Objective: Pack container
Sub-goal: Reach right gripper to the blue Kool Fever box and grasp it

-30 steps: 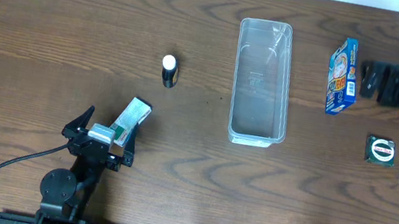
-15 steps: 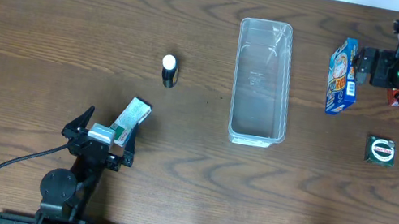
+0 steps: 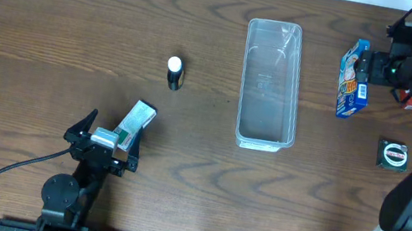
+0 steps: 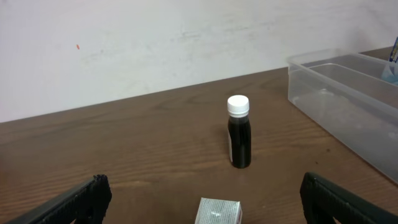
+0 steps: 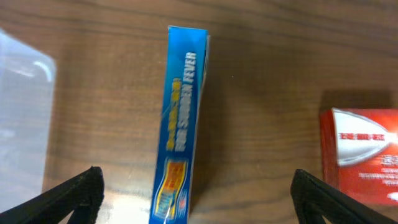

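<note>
The clear plastic container (image 3: 267, 101) lies lengthwise at the table's middle and looks empty; it also shows in the left wrist view (image 4: 348, 93) and in the right wrist view (image 5: 22, 112). My right gripper (image 3: 376, 67) (image 5: 196, 199) is open just above a blue box (image 3: 354, 78) (image 5: 180, 130) that stands on its edge right of the container. My left gripper (image 3: 110, 139) (image 4: 208, 202) is open at the front left, with the end of a white and green box (image 3: 137, 123) (image 4: 219, 211) below its fingers. A dark bottle with a white cap (image 3: 174, 73) (image 4: 239, 134) stands left of the container.
A red box (image 5: 364, 155) lies right of the blue box, mostly under my right arm in the overhead view. A square dark green pack (image 3: 393, 154) lies near the right edge. A white wall (image 4: 155, 43) runs behind the table.
My right arm has swung left and down, bringing its gripper to the blue box. The left arm and the objects have not moved.
</note>
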Available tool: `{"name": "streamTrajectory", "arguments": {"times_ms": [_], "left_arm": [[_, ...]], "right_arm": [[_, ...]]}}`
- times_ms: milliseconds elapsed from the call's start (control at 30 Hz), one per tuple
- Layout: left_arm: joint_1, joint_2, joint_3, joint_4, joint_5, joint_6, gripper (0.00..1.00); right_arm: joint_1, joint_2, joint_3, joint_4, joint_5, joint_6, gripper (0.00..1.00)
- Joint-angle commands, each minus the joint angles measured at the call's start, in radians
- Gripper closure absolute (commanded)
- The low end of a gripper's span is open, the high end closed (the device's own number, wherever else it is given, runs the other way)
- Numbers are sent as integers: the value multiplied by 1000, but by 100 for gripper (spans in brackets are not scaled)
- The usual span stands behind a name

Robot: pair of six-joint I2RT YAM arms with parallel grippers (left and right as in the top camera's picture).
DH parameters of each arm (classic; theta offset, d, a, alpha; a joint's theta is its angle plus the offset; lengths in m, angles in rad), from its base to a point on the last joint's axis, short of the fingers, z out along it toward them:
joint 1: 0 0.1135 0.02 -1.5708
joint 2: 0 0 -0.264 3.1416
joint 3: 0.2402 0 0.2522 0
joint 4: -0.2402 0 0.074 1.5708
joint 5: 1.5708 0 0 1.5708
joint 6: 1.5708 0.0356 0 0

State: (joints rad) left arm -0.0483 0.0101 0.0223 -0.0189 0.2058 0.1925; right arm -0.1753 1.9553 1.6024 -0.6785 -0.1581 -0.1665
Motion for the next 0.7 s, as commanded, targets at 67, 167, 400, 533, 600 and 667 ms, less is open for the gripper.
{"name": "streamTrajectory", "arguments": {"times_ms": [67,167,400,533,600,667], "left_arm": [[4,-5,-18,-32,11,16,2],[4,-5,-18,-32,11,16,2],[4,-5,-18,-32,11,16,2],[4,-5,-18,-32,11,16,2],[4,-5,-18,-32,11,16,2],[4,-5,-18,-32,11,16,2]], "right_arm": [[-7,46,13,37,11,5,5],[0,79,13,52,11,5,4],[27,137,13,71,4,5,7],[46,156,13,84,4,5,13],[55,160,13,88,4,5,17],[59,161,13,92,5,5,22]]}}
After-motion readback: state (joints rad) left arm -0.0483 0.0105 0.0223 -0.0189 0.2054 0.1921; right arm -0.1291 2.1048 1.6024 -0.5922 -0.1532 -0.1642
